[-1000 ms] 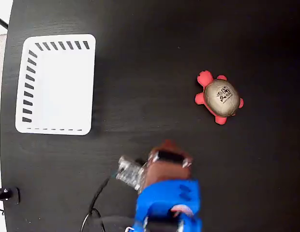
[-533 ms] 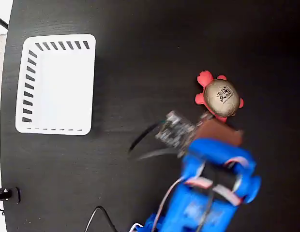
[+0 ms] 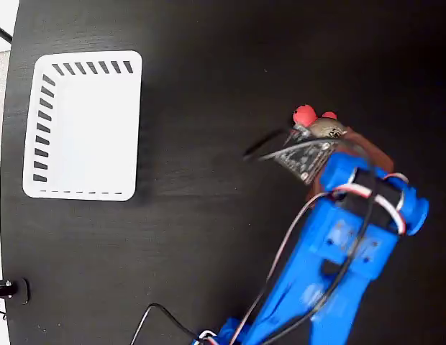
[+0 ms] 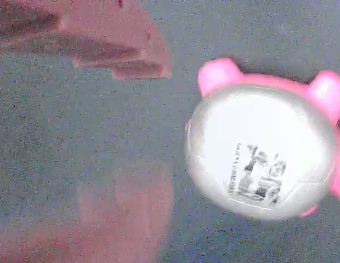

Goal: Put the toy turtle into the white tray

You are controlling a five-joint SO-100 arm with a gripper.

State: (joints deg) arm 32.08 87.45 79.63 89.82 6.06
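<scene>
In the last second I've swung the arm from bottom centre up to the toy turtle (image 3: 320, 126), right of centre on the desk (image 3: 208, 108). The gripper (image 4: 123, 129) is spread, empty, just beside it. The shell logo is unreadable. The white tray (image 3: 83, 123) waits upper left.

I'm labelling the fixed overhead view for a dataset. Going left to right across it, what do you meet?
The white tray → bare black table → the toy turtle, mostly covered by the blue arm reaching in from the bottom edge.
</scene>
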